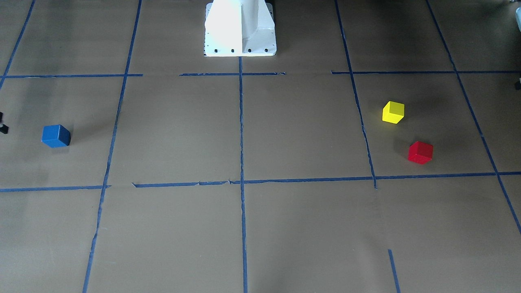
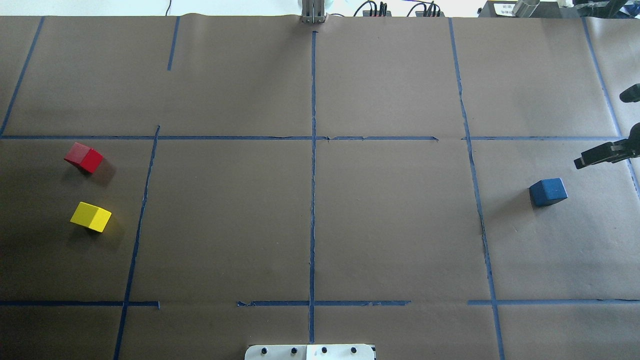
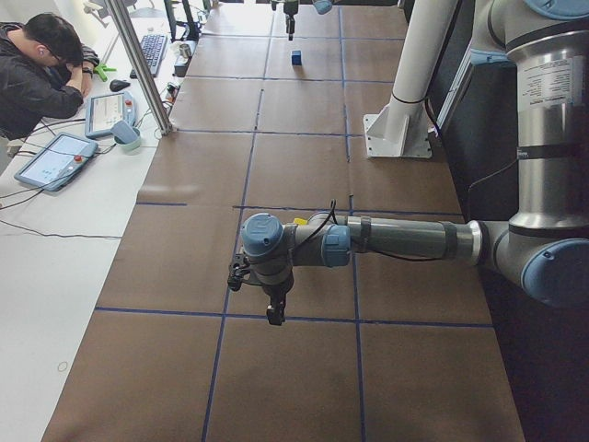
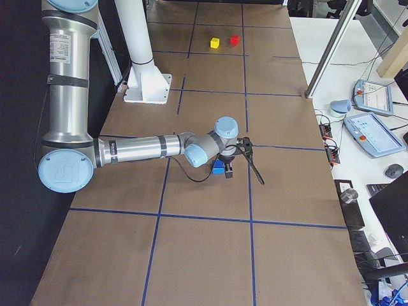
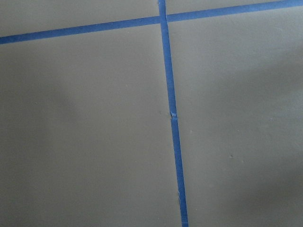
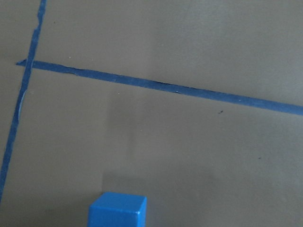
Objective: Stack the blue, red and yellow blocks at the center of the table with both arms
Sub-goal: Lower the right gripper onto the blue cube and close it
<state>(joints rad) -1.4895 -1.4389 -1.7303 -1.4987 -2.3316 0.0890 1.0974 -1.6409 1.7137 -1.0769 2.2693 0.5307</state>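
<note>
The blue block (image 2: 548,192) sits on the table's right side; it also shows in the right wrist view (image 6: 117,210) at the bottom edge. My right gripper (image 2: 612,125) hovers just beyond it at the view's right edge, two dark fingers apart, open and empty; in the front view (image 1: 2,123) only its tips show. The red block (image 2: 84,157) and yellow block (image 2: 91,216) lie apart on the left side. My left gripper (image 3: 273,308) shows only in the exterior left view, above the table's left end; it is open.
The white robot base (image 1: 240,28) stands at the table's near-robot edge. Blue tape lines (image 2: 313,200) form a grid on brown paper. A metal post (image 2: 312,12) stands at the far edge. An operator (image 3: 41,74) sits at a side desk with pendants.
</note>
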